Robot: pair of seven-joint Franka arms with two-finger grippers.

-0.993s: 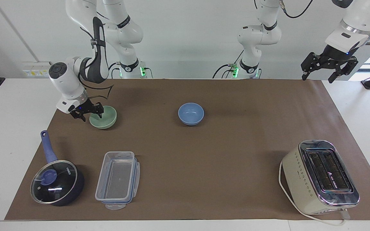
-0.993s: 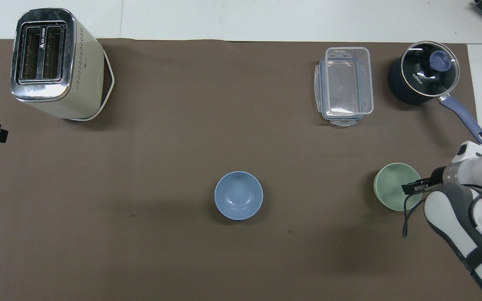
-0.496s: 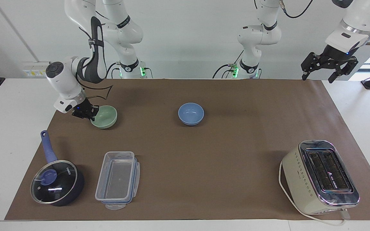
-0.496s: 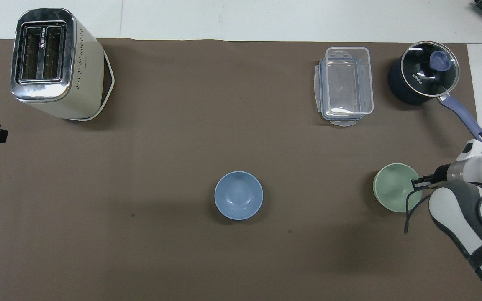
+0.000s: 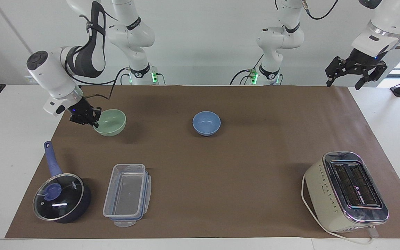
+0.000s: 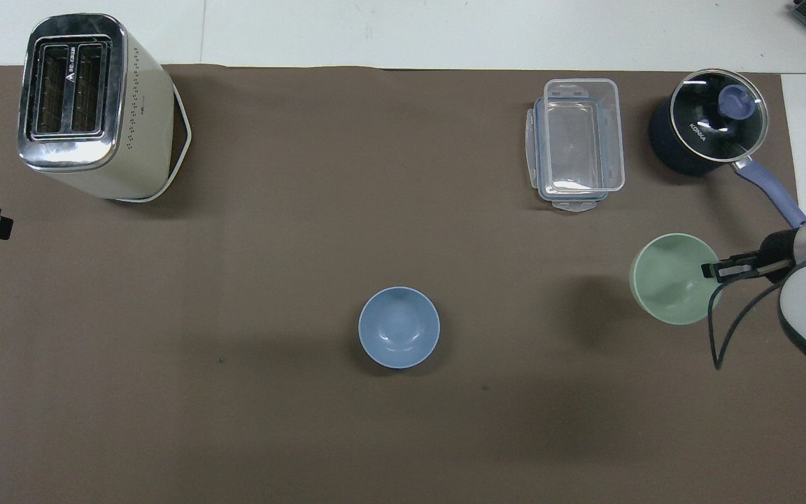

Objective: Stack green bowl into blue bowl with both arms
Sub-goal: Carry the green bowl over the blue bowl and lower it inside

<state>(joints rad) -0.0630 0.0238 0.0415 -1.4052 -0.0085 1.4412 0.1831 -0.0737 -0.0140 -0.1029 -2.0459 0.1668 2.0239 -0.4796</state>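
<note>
Lifting stage: green bowl (image 5: pixel 110 122) pinched by its rim in the right pincer (image 5: pixel 94 119), raised clear of the worktop (image 5: pixel 200 166) with its shadow showing below; hangs over the right arm's end of the brown mat, tilted a little.
Right pincer grip: closed on the bowl's rim at the side toward the right arm's end; seen from overhead (image 6: pixel 718 269), one finger inside the rim, one outside.
Blue bowl (image 5: pixel 206 123): upright and empty, mid-worktop, well apart from the green bowl.
Left pincer (image 5: pixel 354 74): spread wide, holding nothing, waiting high over the worktop corner at the left arm's end.
Done: grasp and lift, judging by the shadow gap.
Left: carry toward the blue bowl, possible handover to the left arm, lowering into the blue bowl, release.
Progress: early, roughly a third.
Bystanders: saucepan (image 5: pixel 61 197), clear container (image 5: pixel 127 194), toaster (image 5: pixel 347 191); none on the likely path.
</note>
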